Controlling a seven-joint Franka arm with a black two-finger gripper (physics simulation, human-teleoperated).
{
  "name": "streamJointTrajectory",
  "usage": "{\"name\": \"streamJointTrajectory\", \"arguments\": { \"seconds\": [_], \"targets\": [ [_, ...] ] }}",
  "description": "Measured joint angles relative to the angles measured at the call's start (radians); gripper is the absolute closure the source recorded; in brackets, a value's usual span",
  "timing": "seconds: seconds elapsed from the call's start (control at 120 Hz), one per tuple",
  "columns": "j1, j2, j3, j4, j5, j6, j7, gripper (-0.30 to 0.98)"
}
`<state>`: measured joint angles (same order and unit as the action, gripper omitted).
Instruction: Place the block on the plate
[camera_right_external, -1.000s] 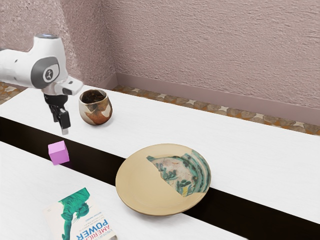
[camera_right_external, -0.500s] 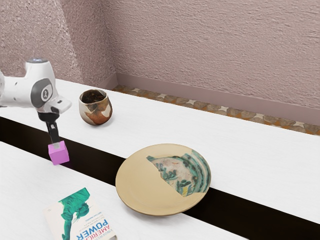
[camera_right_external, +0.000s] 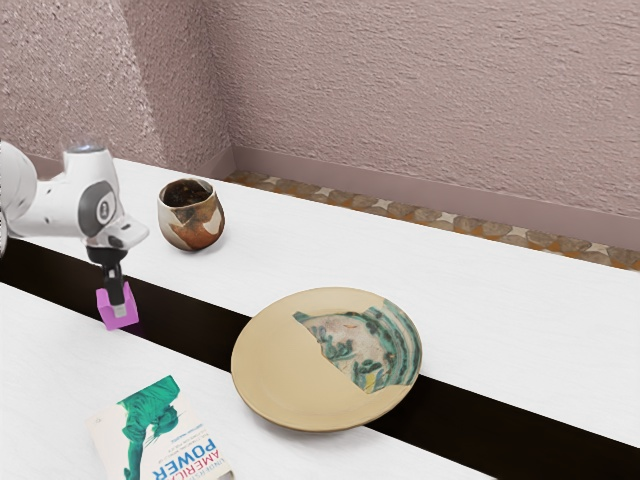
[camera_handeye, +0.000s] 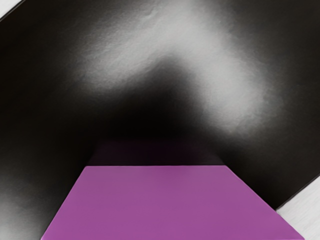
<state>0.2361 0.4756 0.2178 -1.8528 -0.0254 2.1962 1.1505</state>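
My gripper (camera_right_external: 118, 302) is down at the pink-purple block (camera_right_external: 105, 312) on the exterior view's left, its lower end overlapping the block's upper part. Whether it grips the block cannot be told. The block stands on the dark strip near its edge. In the wrist view the block (camera_handeye: 172, 205) is large, right under the hand. A round tan plate (camera_right_external: 275, 375) with a green patterned patch lies in the middle of the exterior view's lower half, well apart from the block.
A brown and white cup (camera_right_external: 192, 225) stands behind the gripper in the exterior view. A book (camera_right_external: 160, 430) with a green figure lies near that view's lower edge. The dark strip (camera_right_external: 195, 325) crosses the white table (camera_right_external: 480, 320) and passes under the plate.
Over the last second my gripper has come down from above, between cup and block, to the block. In the last half second it has sunk lower around or beside it. The block looks unmoved.
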Motion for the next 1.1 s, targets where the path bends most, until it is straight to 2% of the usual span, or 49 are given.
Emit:
{"name": "streamJointTrajectory", "arguments": {
  "seconds": [0.1,0.225,0.275,0.475,0.642,0.867,1.1],
  "targets": [
    [0.0,0.008,0.0,0.001,-0.002,0.008,0.015,0.03],
    [0.0,0.011,0.0,0.001,-0.003,0.014,0.031,0.27],
    [0.0,0.01,0.0,0.001,-0.002,0.016,0.035,0.32],
    [0.002,-0.014,0.0,0.0,-0.001,0.022,0.048,0.31],
    [-0.019,-0.122,-0.001,-0.035,-0.002,0.008,0.057,0.31],
    [-0.177,-0.244,-0.003,-0.11,-0.011,-0.026,0.065,0.31],
    [-0.296,-0.363,-0.003,-0.168,-0.026,-0.066,0.065,0.31]
  ]
}}
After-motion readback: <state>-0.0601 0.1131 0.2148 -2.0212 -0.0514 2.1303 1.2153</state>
